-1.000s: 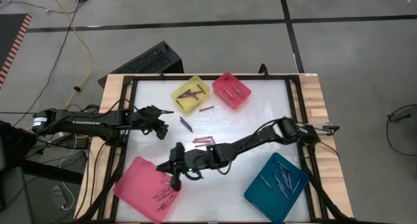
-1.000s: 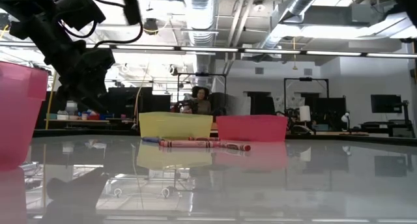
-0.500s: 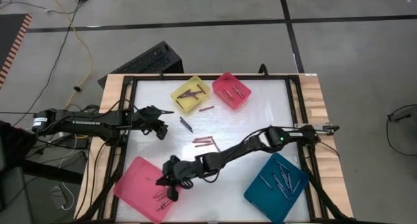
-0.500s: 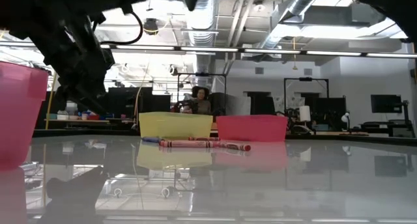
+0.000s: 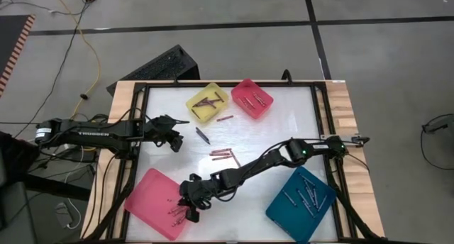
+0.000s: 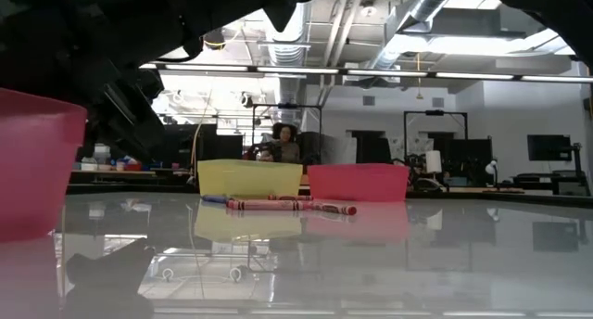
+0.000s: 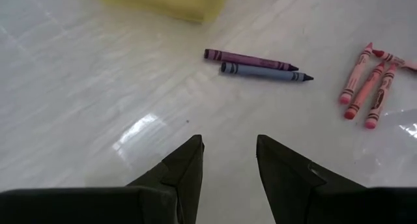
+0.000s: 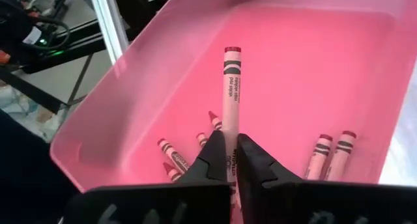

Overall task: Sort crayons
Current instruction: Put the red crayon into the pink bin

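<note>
left pincer: i see it spread, hovering over the white surface near two dark crayons. right pincer: i have it pinching a pink crayon above the large pink tray, more crayons inside.

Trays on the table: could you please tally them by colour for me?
Pink trays: 2
Yellow tray: 1
Teal tray: 1
Total: 4
</note>
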Tool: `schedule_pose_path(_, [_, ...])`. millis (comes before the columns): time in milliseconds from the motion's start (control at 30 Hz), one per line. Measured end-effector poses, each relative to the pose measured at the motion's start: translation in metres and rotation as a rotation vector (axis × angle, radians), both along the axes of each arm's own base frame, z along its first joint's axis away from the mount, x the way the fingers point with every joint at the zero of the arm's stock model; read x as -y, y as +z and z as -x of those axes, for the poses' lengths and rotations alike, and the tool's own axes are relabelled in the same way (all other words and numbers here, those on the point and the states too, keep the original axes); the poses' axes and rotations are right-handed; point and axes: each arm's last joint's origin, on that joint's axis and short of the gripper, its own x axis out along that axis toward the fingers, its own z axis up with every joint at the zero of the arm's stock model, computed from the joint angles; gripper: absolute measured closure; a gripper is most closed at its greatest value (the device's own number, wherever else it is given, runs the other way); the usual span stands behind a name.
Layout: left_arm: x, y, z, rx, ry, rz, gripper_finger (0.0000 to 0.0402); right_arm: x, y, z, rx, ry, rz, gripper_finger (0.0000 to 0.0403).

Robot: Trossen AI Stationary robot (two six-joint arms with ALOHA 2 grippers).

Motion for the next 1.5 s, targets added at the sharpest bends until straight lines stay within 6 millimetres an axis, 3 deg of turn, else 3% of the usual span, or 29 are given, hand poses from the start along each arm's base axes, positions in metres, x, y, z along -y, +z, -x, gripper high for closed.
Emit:
schedule_pose_path(267, [0.000,0.000,0.000,0.002,0.005,0.005,0.0269,0.001,0.006,0.000,-0.028,-0.026,0.039,0.0325])
schedule_pose_path(433, [0.000,0.000,0.000,0.002,0.005,0.005,0.0269,0.001,0.018,0.001,-0.048,-0.013,0.072,0.0309])
schedule_pose_path(633, [0.000,0.000,0.000,0.003,0.007,0.007,0.0269,0.005,0.053,0.001,-0.028,0.013,0.135,0.0308])
schedule_pose_path(800, [0.000,0.000,0.000,0.003,0.007,0.007,0.0269,0.022,0.079,0.009,-0.081,-0.021,0.184,0.0308])
schedule_pose_path(1100, [0.000,0.000,0.000,0.004,0.011,0.011,0.0269,0.059,0.094,0.046,-0.412,-0.299,0.172,0.0308])
schedule_pose_path(1500, [0.001,0.000,0.000,0.011,-0.014,0.046,0.0269,0.091,0.082,0.084,-0.801,-0.633,0.236,0.0307])
